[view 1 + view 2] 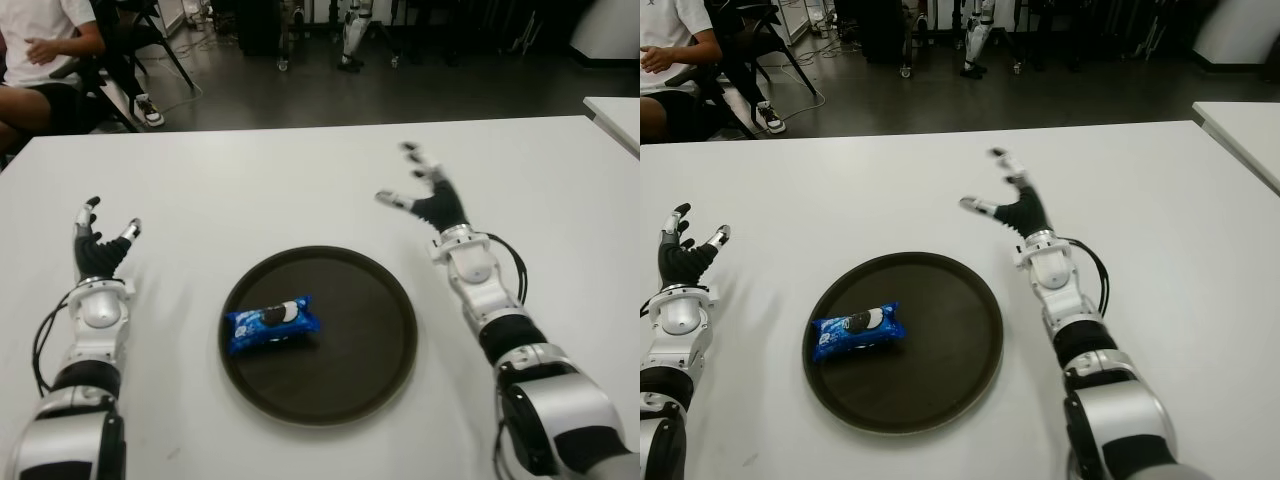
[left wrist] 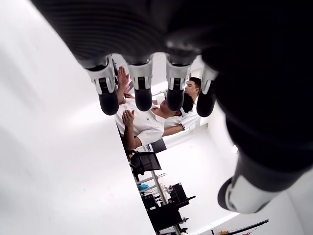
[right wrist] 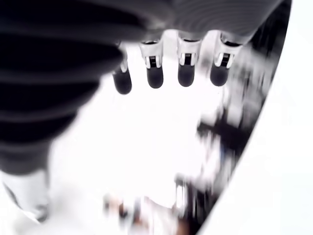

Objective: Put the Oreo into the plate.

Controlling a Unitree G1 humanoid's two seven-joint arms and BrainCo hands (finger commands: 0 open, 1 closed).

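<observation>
A wide white table (image 1: 300, 180) with a smooth, matte top fills most of both eye views. Behind its far edge there is a dark grey floor (image 1: 400, 90), with black chair legs and some equipment stands that are cut off by the upper border. At the far left a seated person in a white shirt (image 1: 35, 40) is seen only in part. The corner of a second white table (image 1: 615, 115) enters at the right edge.

Near the middle of the table lies a round, dark brown plate with a low raised rim (image 1: 380, 300). The blue, glossy Oreo packet (image 1: 272, 323) lies flat inside the plate, on its left half, and neither hand touches it. The print on the wrapper is too small to read.

The left hand (image 1: 97, 250) shows to the left of the plate, well apart from it, with its black-tipped fingers (image 2: 143, 95) extended and holding nothing. The right hand (image 1: 430, 200) shows beyond the plate's right side, above the table, with the fingers (image 3: 155, 73) spread wide and empty. It looks blurred, so its fingertips are hard to make out, and I cannot tell if it touches the table. Both forearms are of silver and black jointed shells, with black cables along them.
</observation>
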